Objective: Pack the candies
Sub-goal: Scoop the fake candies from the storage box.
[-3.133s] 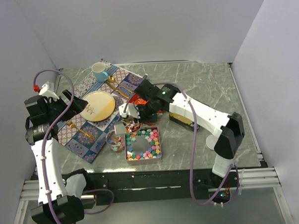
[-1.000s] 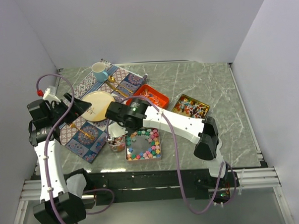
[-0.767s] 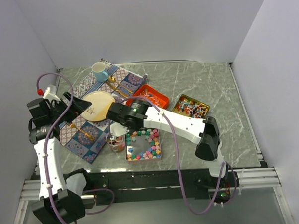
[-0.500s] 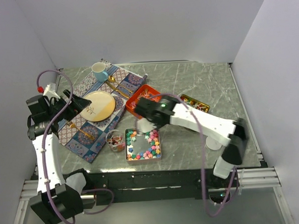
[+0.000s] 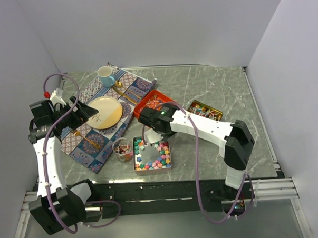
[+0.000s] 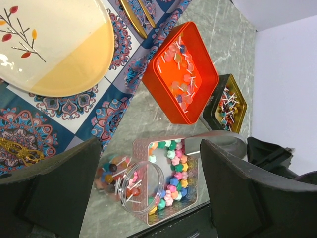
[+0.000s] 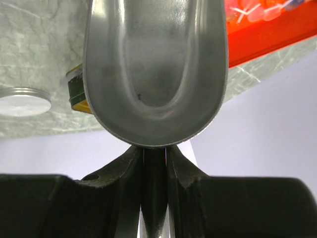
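Observation:
Pastel star candies (image 5: 155,157) (image 6: 184,174) ring the inside of a pink square tin (image 5: 135,165) near the front edge. An orange tin (image 5: 156,100) (image 6: 181,74) holds lollipops, and a dark tin (image 5: 206,109) (image 6: 228,103) holds several more. My right gripper (image 5: 148,131) (image 7: 154,157) is shut on the handle of a silver scoop (image 7: 156,69), whose bowl is empty and hangs over the pink tin's far side. My left gripper (image 5: 77,114) (image 6: 148,163) stands open, high over the plate's left side, holding nothing.
A clear jar (image 5: 122,149) (image 6: 128,184) of lollipops stands left of the pink tin. A yellow plate (image 5: 103,112), a blue mug (image 5: 105,75) and gold cutlery (image 5: 127,94) lie on a patterned mat (image 5: 89,146). A round metal lid (image 7: 22,101) rests on the table.
My right arm carried the scoop rightward over the pink tin's far side. The left arm barely moved.

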{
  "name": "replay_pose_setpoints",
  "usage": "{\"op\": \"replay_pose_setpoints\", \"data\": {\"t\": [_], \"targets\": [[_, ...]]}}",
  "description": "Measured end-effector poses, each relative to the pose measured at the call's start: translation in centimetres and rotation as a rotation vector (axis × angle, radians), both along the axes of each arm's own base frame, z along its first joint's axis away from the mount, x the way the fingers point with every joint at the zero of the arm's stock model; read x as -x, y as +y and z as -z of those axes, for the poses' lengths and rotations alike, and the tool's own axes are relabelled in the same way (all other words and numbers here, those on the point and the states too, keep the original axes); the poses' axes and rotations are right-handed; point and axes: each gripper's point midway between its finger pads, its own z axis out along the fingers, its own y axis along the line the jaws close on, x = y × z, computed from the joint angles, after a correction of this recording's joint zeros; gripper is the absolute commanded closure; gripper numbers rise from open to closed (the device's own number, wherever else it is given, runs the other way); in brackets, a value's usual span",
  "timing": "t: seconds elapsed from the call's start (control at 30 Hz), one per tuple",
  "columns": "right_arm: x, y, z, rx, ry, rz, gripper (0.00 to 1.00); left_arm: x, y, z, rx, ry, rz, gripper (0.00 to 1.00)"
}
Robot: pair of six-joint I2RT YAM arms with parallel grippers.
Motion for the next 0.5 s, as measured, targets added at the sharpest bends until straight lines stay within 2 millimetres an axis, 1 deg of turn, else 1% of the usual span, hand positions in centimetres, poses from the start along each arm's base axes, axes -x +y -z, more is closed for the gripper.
{"op": "replay_pose_setpoints", "data": {"t": [0.07,0.2,0.27,0.4,0.5], "targets": [[0.2,0.0,0.4,0.026,-0.001,-0.01,1.0,0.1,0.0,0.1,-0.001,0.004,0.002,0.12],[0.9,-0.4,0.6,0.084,-0.026,-0.07,1.0,0.2,-0.1,0.2,-0.001,0.006,0.006,0.12],[1.3,-1.1,0.8,0.119,-0.046,-0.119,1.0,0.4,-0.2,0.3,0.0,0.006,0.006,0.12],[2.6,-2.5,0.7,0.218,-0.076,-0.272,1.0,0.9,-0.4,0.2,-0.003,-0.004,0.007,0.12],[3.1,-3.0,1.0,0.3,-0.067,-0.36,1.0,1.3,-0.5,-0.1,-0.011,-0.023,0.007,0.12]]}}
